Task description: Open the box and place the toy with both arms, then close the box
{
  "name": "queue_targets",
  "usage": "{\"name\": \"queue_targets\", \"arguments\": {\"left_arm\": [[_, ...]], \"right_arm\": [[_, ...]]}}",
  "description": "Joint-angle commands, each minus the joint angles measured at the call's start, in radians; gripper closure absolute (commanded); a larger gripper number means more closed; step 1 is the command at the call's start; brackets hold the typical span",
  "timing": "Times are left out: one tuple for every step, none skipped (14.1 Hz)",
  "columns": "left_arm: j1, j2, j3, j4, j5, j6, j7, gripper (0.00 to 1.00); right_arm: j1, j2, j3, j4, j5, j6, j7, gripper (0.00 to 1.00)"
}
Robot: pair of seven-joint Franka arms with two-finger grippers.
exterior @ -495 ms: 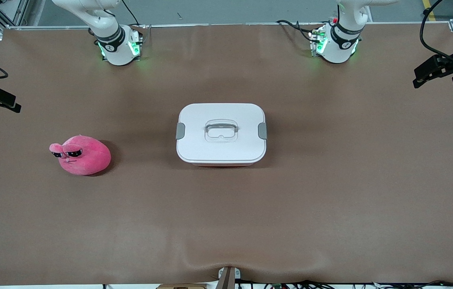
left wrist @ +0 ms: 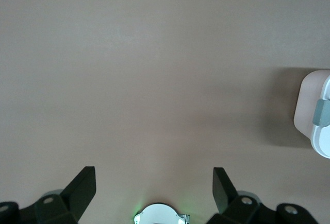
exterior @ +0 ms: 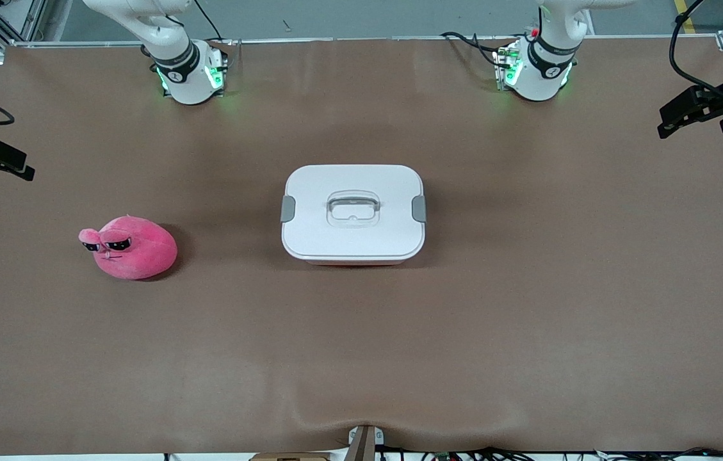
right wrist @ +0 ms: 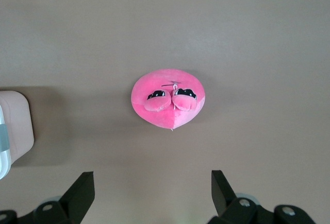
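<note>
The box [exterior: 353,240] stands in the middle of the table with its white lid [exterior: 310,192] on. Both grey clips [exterior: 287,209] are down and the clear handle [exterior: 352,209] lies in its recess. The pink plush toy [exterior: 129,247] lies toward the right arm's end of the table. My left gripper [exterior: 663,125] hangs open and empty over bare table at the left arm's end. Its wrist view shows wide-apart fingers [left wrist: 82,188] and an end of the box [left wrist: 314,113]. My right gripper [exterior: 27,170] is open and empty, up over the table's right-arm end. The toy [right wrist: 169,98] shows in the right wrist view.
Brown table covering [exterior: 528,320] runs all round the box and the toy. The two green-lit arm bases [exterior: 191,77] [exterior: 534,73] stand at the table edge farthest from the front camera. A small mount [exterior: 364,442] sticks up at the nearest edge.
My left gripper has drifted very slightly. The box and the toy have not moved.
</note>
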Motion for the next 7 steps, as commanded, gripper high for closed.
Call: {"name": "queue_targets", "arguments": {"left_arm": [[-0.008,0.01,-0.001,0.029,0.0,-0.023,-0.003,0.0],[-0.007,0.016,-0.001,0.029,0.0,-0.023,-0.006,0.0],[-0.008,0.016,-0.004,0.027,0.002,-0.025,-0.009,0.0],[-0.001,0.015,-0.015,0.027,0.002,-0.028,-0.011,0.0],[0.001,0.018,-0.015,0.03,0.002,-0.028,-0.011,0.0],[-0.005,0.023,-0.015,0.032,0.002,-0.028,-0.011,0.0],[-0.008,0.029,-0.016,0.03,0.002,-0.028,-0.015,0.0]], "right_arm": [[0.011,-0.015,0.006,-0.001,-0.003,0.003,-0.01,0.0],[0.021,-0.015,0.006,-0.004,-0.004,0.003,-0.009,0.0],[0.031,-0.015,0.006,-0.006,-0.004,0.001,-0.009,0.0],[0.044,-0.015,0.006,-0.006,-0.006,0.003,-0.009,0.0],[0.054,-0.014,0.006,-0.006,-0.009,0.007,-0.009,0.0],[0.063,-0.012,0.006,-0.007,-0.009,0.023,-0.009,0.0],[0.07,-0.012,0.008,-0.007,-0.009,0.026,-0.009,0.0]]}}
